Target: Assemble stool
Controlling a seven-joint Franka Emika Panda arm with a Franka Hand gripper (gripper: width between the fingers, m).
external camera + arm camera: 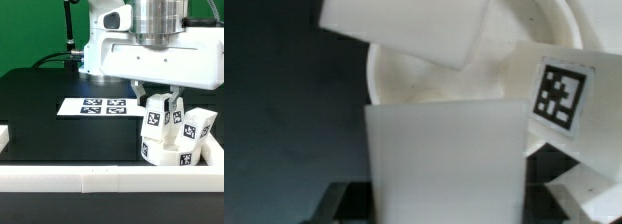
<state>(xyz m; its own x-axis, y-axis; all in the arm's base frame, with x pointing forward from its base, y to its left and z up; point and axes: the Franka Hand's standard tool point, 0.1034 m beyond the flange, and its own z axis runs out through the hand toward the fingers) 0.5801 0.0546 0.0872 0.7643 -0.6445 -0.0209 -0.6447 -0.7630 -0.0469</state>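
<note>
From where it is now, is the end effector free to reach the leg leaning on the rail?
Probably not yet: the end effector seems occupied with a leg over the seat; the other leg itself lies unobstructed.

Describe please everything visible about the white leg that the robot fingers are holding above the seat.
The leg is a small blocky piece that looks like white plastic, with a black-and-white square tag on its front face. It stands roughly upright, gripped near its top between the dark fingers, directly over the round seat, whose side also carries tags. Whether its lower end already sits in a seat hole cannot be told. In the wrist view it fills only the lower middle as a plain white block.
</note>
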